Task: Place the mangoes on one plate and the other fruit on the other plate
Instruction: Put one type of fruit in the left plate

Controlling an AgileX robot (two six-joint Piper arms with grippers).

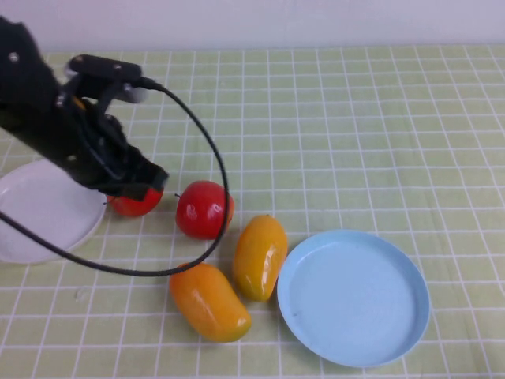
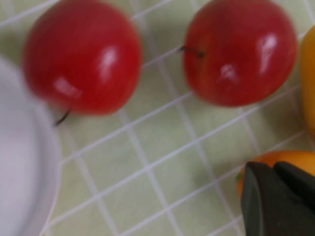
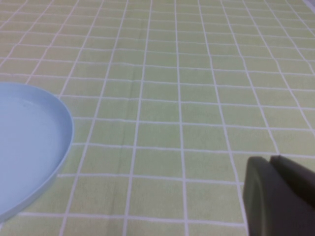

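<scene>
Two red apples lie left of centre. One apple (image 1: 136, 204) (image 2: 81, 56) sits right beside the white plate (image 1: 39, 209) (image 2: 19, 162), half hidden under my left gripper (image 1: 140, 185) (image 2: 273, 169). That gripper hangs just above it, shut and holding nothing. The second apple (image 1: 203, 209) (image 2: 241, 51) lies to its right. Two orange-yellow mangoes (image 1: 259, 257) (image 1: 209, 302) lie nearer me, beside the empty light blue plate (image 1: 353, 296) (image 3: 24, 142). My right gripper (image 3: 270, 160) is out of the high view, shut, over bare cloth beside the blue plate.
A green checked cloth (image 1: 355, 126) covers the table. The left arm's black cable (image 1: 207, 142) loops over the cloth past the second apple and in front of the nearer mango. The white plate holds nothing.
</scene>
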